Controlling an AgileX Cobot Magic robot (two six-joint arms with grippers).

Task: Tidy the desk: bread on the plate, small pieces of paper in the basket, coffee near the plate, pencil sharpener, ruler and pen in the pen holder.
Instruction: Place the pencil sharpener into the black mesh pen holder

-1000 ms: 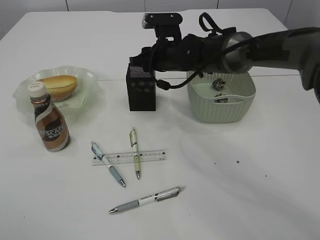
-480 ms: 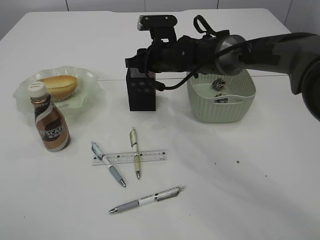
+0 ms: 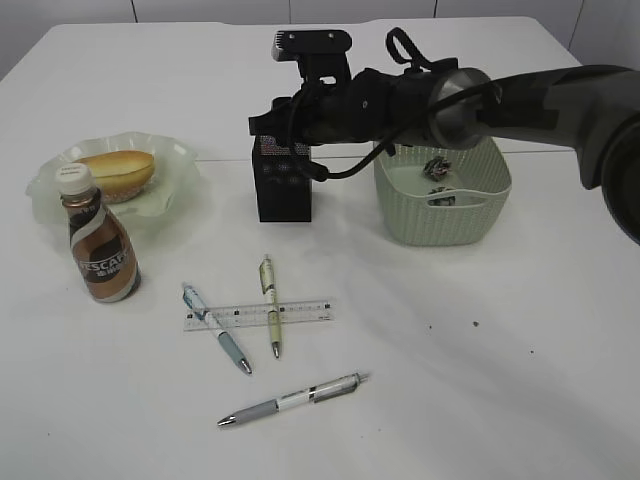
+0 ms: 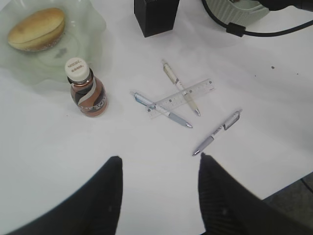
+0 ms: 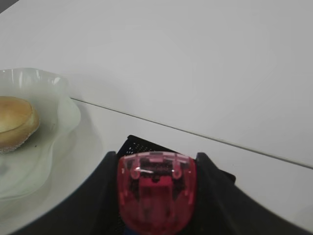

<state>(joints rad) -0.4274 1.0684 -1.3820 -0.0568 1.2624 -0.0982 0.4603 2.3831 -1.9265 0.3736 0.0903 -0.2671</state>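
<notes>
Pencil sharpener [image 5: 156, 191], red, sat clamped between the right gripper's [image 3: 262, 125] fingers, directly above the black mesh pen holder [image 3: 283, 185]. Basket [image 3: 443, 200] lay behind the wrist; bread [image 3: 118, 172] on the plate [image 3: 165, 150] and coffee bottle [image 3: 100, 248] lay off to one side. Ruler [image 3: 258, 314] and three pens remained on the white table [image 3: 480, 380]. Left gripper [image 4: 159, 191] hovered half-open, empty.

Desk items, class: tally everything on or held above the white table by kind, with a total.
Pens: 3
Clear plastic ruler: 1
Brown coffee bottle: 1
Bread roll: 1
Pale green glass plate: 1
Black mesh pen holder: 1
Green woven basket: 1
Red pencil sharpener: 1
Total: 10
</notes>
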